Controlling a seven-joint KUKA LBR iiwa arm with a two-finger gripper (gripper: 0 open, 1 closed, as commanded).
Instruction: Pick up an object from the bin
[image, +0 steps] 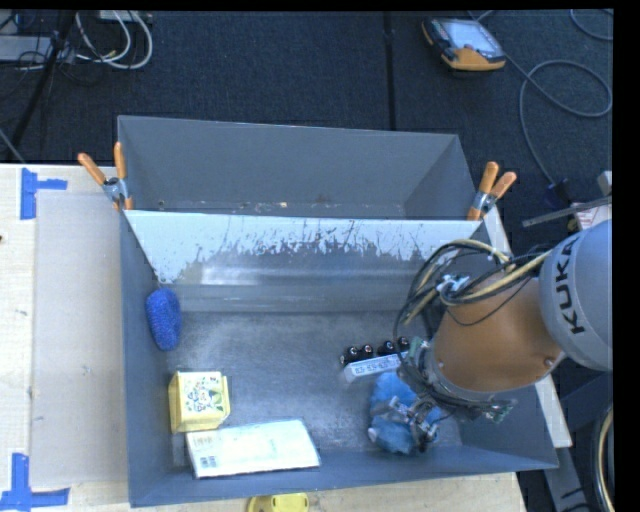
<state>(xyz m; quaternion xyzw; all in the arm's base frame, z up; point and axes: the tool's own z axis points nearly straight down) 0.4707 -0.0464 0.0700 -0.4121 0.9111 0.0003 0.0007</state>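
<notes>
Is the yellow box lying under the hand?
No: the yellow box lies in the lower left of the bin, while the hand is at the lower right over a blue thing.

Robot lab: KUKA arm (585, 290), grey metal bin (290, 165), floor cables (104, 22).

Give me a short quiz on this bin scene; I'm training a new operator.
1. True or false: the yellow box lies between the blue roll and the white packet.
2. Which thing is the end effector over? A) white packet B) crumpled blue thing C) yellow box
3. Fill in: the arm reaches in from the view's ____.
Key: 1 true; 2 B; 3 right.
</notes>
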